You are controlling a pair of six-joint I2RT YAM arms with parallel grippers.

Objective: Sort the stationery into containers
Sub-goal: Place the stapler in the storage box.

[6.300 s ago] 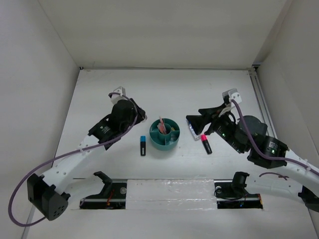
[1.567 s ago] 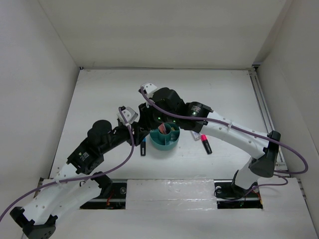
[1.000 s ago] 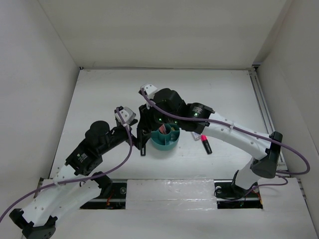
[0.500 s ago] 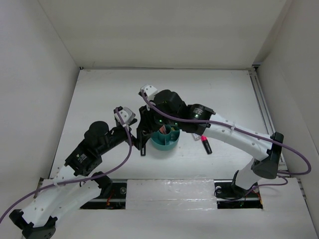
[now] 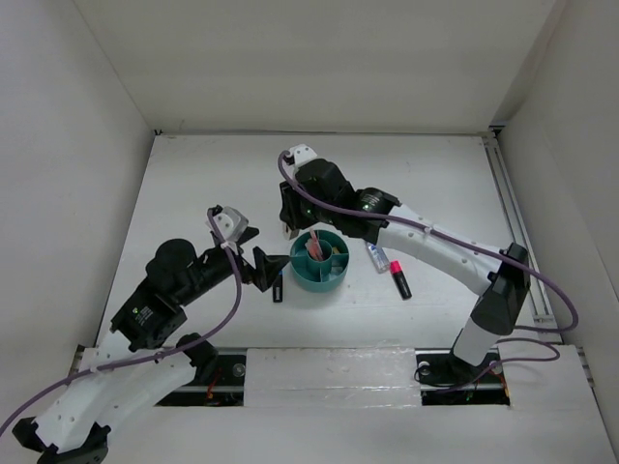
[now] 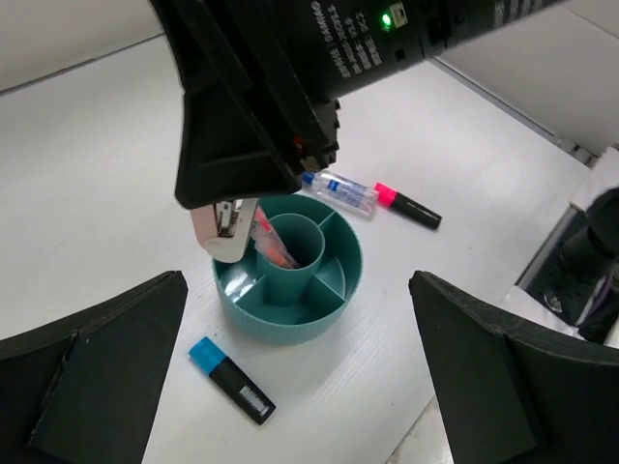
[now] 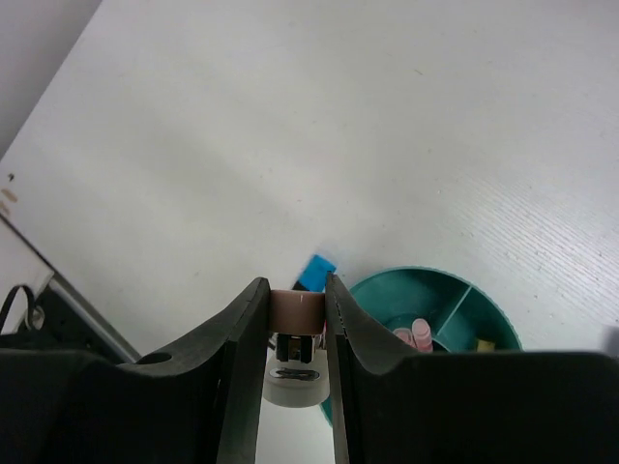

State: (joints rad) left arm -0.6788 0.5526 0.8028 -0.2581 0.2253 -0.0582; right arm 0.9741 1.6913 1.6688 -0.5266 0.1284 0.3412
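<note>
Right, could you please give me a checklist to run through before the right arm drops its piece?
1. Right gripper shut on the piece: ok.
2. Piece over a compartment of the organizer: cannot tell; it hangs by the rim.
3. Organizer upright: ok.
4. Left gripper open, apart from the organizer: ok.
5. Everything sorted: not ok; blue marker, bottle and pink marker lie outside the organizer.
</note>
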